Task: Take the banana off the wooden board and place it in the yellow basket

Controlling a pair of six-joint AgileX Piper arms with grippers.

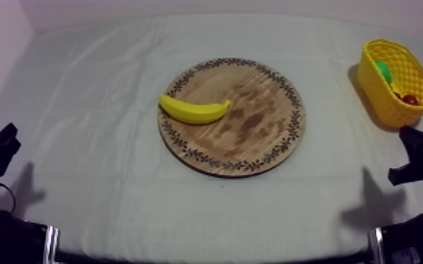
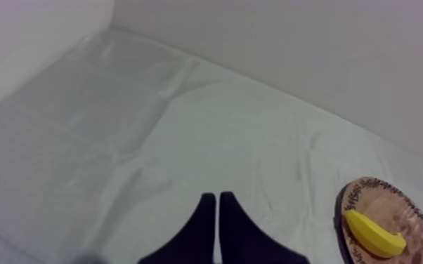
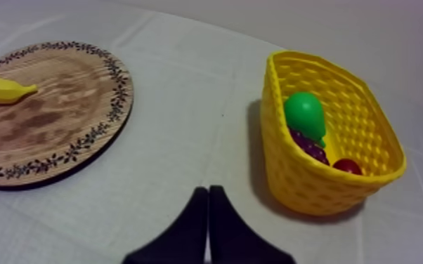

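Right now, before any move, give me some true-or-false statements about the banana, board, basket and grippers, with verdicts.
1. The banana lies on the board, close to its rim. True.
2. The basket has nothing in it. False: it holds a pear, grapes and a small red fruit.
3. The left gripper is shut on the banana. False: it is shut on nothing, off the board, over the cloth.
4. The right gripper is shut on nothing, its fingers together. True.
5. The basket stands on the board. False: it stands on the cloth, apart from the board.
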